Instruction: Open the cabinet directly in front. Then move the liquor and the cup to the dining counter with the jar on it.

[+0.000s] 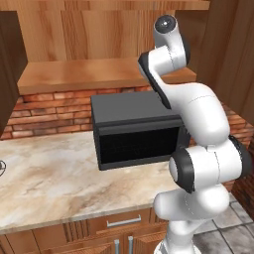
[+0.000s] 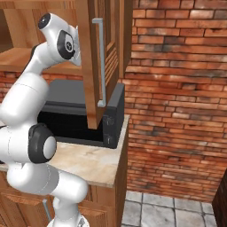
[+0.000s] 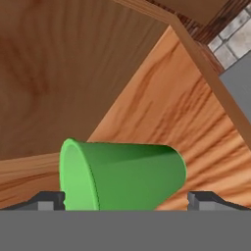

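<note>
The gripper [image 3: 126,198] stands wide open, its two dark fingertips either side of the green cup [image 3: 122,175]. The cup sits just ahead between them on the cabinet shelf [image 3: 162,112], its length running across the gripper's gap.

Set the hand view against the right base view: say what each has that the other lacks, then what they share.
Hand view alone: the green cup, seen sideways in this tilted picture, close between the open hand's finger tips, which stand apart on either side of it without touching.

Right base view alone: the open cabinet door with its long silver handle, the black microwave on the marble worktop, the brick wall and the arm.

Both: the brown wooden cabinet interior that the arm reaches into.
</note>
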{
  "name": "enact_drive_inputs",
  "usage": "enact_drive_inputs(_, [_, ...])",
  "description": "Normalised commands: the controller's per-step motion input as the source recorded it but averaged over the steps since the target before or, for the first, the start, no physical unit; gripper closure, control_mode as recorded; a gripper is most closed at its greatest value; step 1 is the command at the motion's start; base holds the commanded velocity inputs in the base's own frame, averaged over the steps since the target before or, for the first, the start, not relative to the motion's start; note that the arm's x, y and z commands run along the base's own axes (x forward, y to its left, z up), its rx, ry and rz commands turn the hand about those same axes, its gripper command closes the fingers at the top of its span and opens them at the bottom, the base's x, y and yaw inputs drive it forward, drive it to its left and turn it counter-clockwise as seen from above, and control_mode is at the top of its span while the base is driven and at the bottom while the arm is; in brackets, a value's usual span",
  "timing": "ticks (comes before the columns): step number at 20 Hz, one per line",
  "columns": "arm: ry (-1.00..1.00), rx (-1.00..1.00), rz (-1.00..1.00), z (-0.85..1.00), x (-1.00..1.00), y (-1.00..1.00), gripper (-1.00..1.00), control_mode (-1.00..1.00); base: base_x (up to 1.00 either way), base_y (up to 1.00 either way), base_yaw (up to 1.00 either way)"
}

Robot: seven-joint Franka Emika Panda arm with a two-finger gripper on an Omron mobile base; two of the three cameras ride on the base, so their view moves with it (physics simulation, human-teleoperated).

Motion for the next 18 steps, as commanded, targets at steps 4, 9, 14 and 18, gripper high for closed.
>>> enact_drive_inputs(4, [0.0, 0.03, 0.0, -0.05, 0.0, 0.0, -1.0, -1.0, 0.0, 0.0, 0.0])
enact_drive_inputs(9, [0.0, 0.02, 0.0, -0.07, 0.01, 0.0, -1.0, -1.0, 0.0, 0.0, 0.0])
enact_drive_inputs(14, [0.0, 0.02, 0.0, -0.08, 0.02, 0.0, -1.0, -1.0, 0.0, 0.0, 0.0])
enact_drive_inputs(18, [0.0, 0.02, 0.0, -0.1, 0.02, 0.0, -1.0, -1.0, 0.0, 0.0, 0.0])
